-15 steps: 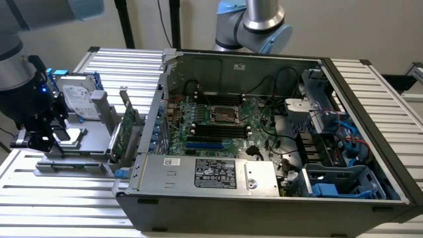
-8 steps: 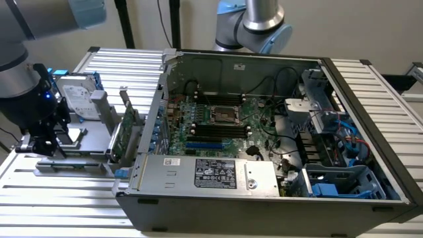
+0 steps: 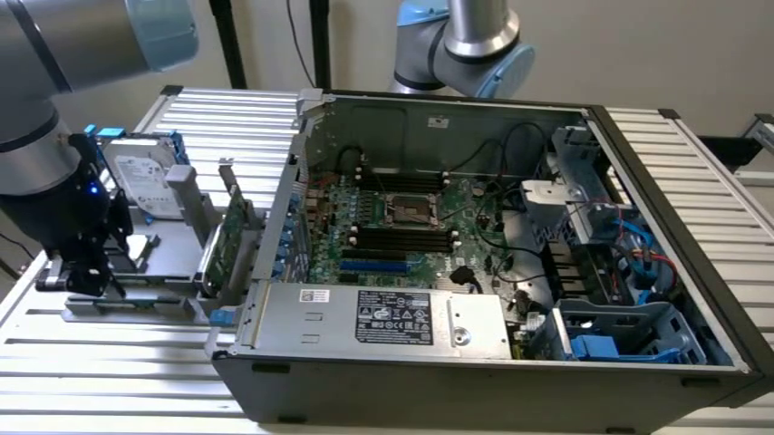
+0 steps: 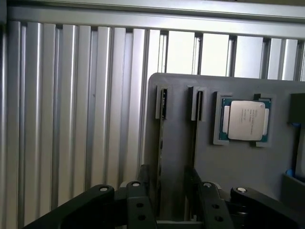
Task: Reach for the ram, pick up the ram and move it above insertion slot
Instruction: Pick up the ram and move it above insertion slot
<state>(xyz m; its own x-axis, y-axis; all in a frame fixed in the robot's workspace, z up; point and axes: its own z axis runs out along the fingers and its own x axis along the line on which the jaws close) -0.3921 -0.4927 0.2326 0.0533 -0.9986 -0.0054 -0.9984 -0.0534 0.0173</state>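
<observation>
Parts tray (image 3: 169,240) at exterior view's left of computer case (image 3: 484,390); in tray, hard drive (image 3: 140,181) rearmost, expansion card (image 3: 234,240) nearest case, ram (image 4: 162,143) beside CPU (image 4: 245,119).

Matt plastic tray (image 4: 238,162) (ribbed metal table (image 4: 71,119))

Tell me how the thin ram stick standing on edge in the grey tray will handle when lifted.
The thin ram stick is probably light and stiff, being a narrow board. Seated edge-up in end slots of the grey tray, it likely binds if pulled tilted.
</observation>
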